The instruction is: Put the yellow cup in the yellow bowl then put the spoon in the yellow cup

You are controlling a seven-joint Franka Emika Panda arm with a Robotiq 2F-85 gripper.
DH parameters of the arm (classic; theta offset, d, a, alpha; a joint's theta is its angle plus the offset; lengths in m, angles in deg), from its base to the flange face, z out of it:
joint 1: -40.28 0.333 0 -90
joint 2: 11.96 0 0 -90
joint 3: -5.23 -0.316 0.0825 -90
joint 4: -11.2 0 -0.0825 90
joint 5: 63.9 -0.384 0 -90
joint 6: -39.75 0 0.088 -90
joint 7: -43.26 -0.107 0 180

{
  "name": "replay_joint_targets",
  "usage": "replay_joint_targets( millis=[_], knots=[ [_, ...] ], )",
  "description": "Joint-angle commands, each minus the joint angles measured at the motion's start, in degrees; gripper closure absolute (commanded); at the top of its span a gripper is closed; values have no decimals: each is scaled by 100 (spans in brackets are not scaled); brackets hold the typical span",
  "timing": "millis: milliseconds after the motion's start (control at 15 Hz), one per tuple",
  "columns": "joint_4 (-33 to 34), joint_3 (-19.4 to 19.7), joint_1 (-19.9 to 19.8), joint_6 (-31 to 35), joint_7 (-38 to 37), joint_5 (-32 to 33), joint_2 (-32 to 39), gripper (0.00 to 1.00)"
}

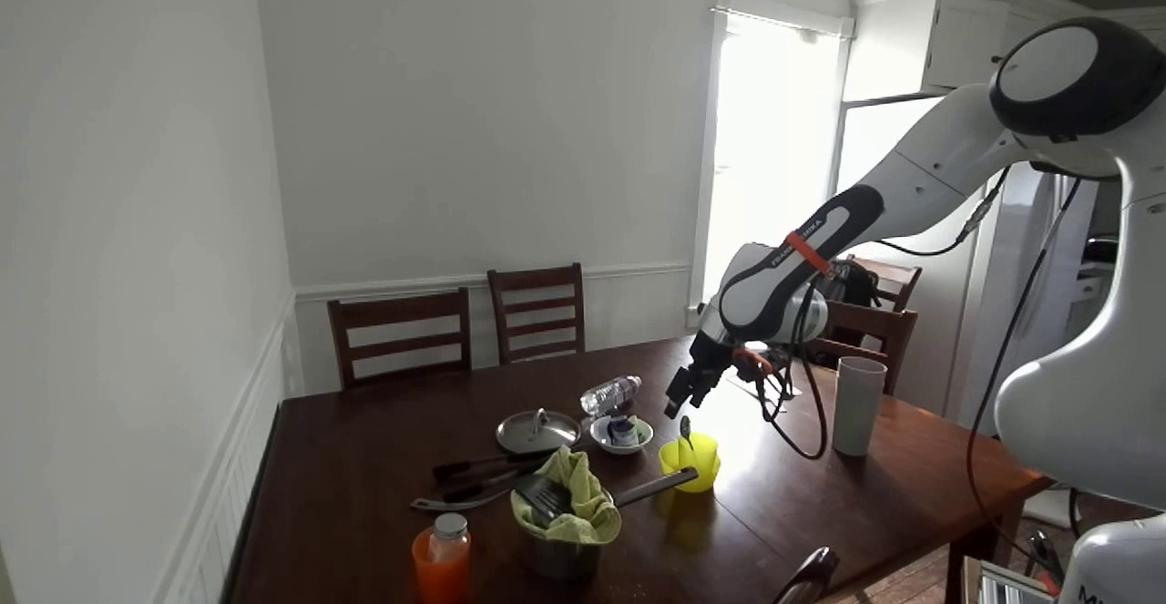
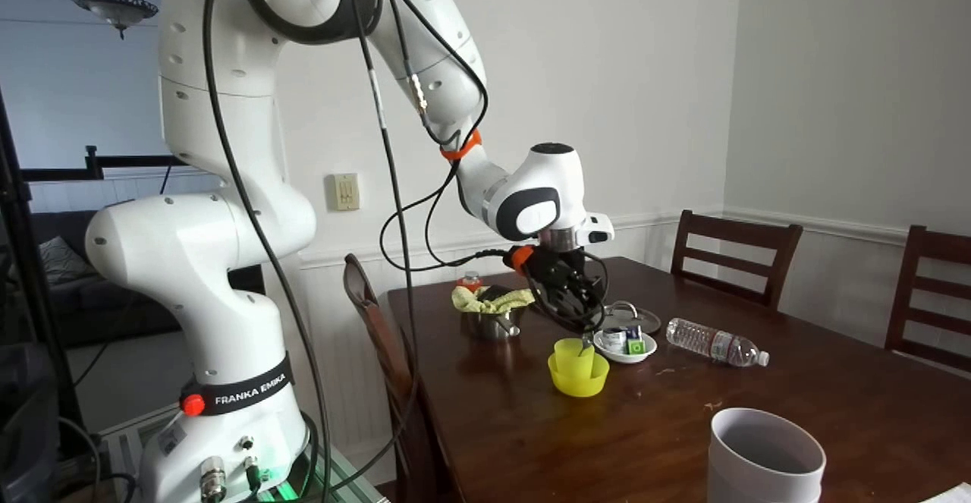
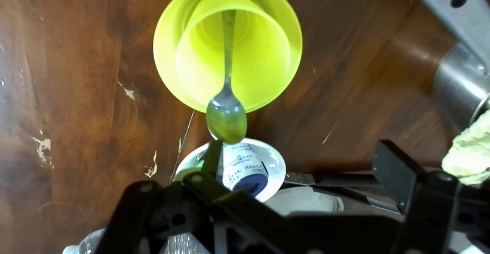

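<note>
Wrist view shows the spoon (image 3: 226,112) at upper centre, handle down in the yellow cup (image 3: 254,53), which sits inside the yellow bowl (image 3: 164,49). The spoon's long axis runs nearly straight down the frame toward the gripper (image 3: 300,150), its fingers (image 3: 394,167) spread wide around nothing. Both placements look done; the likely retreat must clear the spoon's head, close by the frame-left finger (image 3: 211,160), contact unclear.

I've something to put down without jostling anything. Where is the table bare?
Bare patches: between the yellow bowl and the grey tumbler, and between the lid and the corner chair. Crowded: around the pot, with utensils and an orange cup close by; the open gripper hangs near the spoon.
</note>
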Motion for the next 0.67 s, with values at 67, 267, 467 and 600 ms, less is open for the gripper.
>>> replay_joint_targets(
  millis=[67, 267, 467, 600],
  knots=[
    [347, 222, 282, -1259, 436, -1386, -792, 0],
    [523, 893, 916, -1818, 424, -1851, -1334, 0],
    [647, 2044, 2002, -2256, 245, -1746, -1700, 0],
    [721, 2902, 2839, -2476, 128, -1598, -1822, 0]
  ],
)
